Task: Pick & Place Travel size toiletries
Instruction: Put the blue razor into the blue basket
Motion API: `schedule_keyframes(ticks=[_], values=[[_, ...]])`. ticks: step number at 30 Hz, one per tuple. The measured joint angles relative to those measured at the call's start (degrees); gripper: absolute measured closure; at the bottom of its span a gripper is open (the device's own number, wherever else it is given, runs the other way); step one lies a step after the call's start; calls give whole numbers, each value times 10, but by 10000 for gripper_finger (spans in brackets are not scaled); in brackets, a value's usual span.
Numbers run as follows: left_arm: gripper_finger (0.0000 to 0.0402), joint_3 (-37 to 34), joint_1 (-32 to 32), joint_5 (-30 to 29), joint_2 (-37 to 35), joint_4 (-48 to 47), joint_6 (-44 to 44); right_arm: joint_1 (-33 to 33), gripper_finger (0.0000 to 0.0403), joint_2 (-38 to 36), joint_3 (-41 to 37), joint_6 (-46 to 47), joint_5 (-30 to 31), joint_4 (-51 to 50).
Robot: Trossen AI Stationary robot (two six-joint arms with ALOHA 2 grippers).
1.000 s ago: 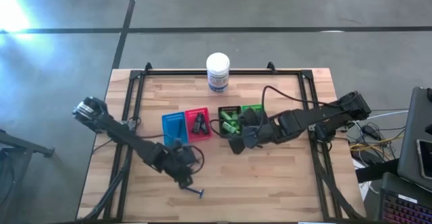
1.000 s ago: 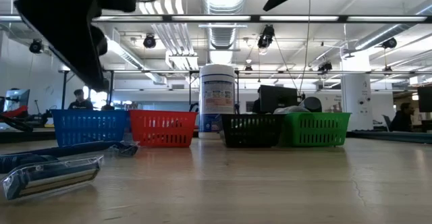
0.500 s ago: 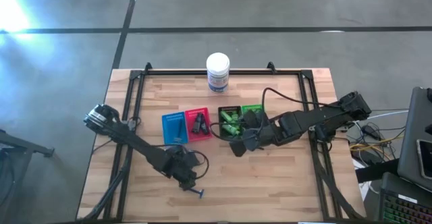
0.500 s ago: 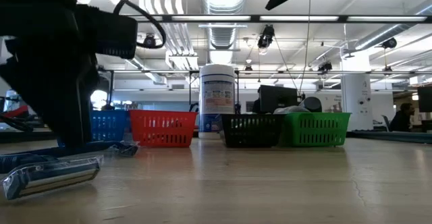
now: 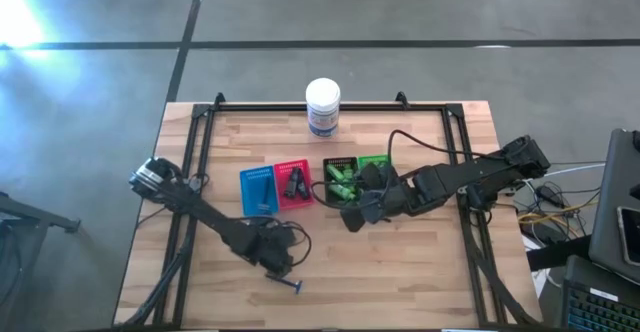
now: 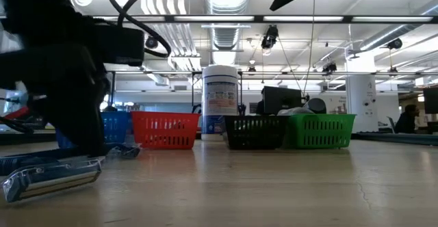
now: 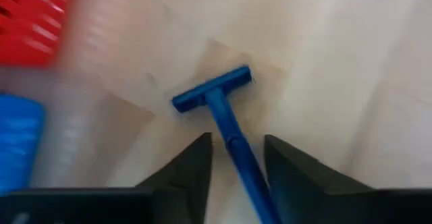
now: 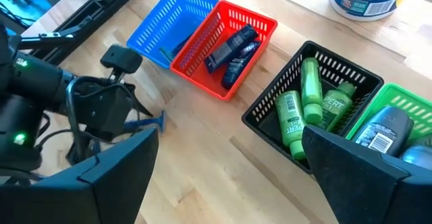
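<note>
A blue razor lies flat on the wooden table near its near edge, and it shows close up in the low view. My left gripper is open and low over it, one finger on each side of the handle; I cannot tell whether they touch it. My right gripper waits open right of the middle, beside the black tray. Green tubes lie in the black tray, dark tubes in the red tray and grey bottles in the green tray.
A blue tray stands left of the red one, in a row of several trays across the middle. A large white jar stands at the far edge. Black frame rails run along both sides. Bare wood lies right of the razor.
My left gripper has come down over the razor and moved a little toward the table's near edge, so its fingers now straddle the handle. The razor has stayed where it was.
</note>
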Motion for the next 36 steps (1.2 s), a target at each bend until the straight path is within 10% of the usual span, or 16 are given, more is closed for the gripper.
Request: schedule_keyframes(ticks=[6, 15, 25, 36], values=[[365, -1, 10, -10, -3, -7, -4, 0, 39, 0, 0, -2, 0, 0], [371, -2, 11, -10, -94, 14, -78, 1, 39, 0, 0, -8, 2, 0], [368, -2, 67, -229, -305, -177, -295, 1, 39, 0, 0, -7, 50, -5], [368, -126, 207, -105, -349, -143, -269, -13, 39, 0, 0, 16, 76, -5]])
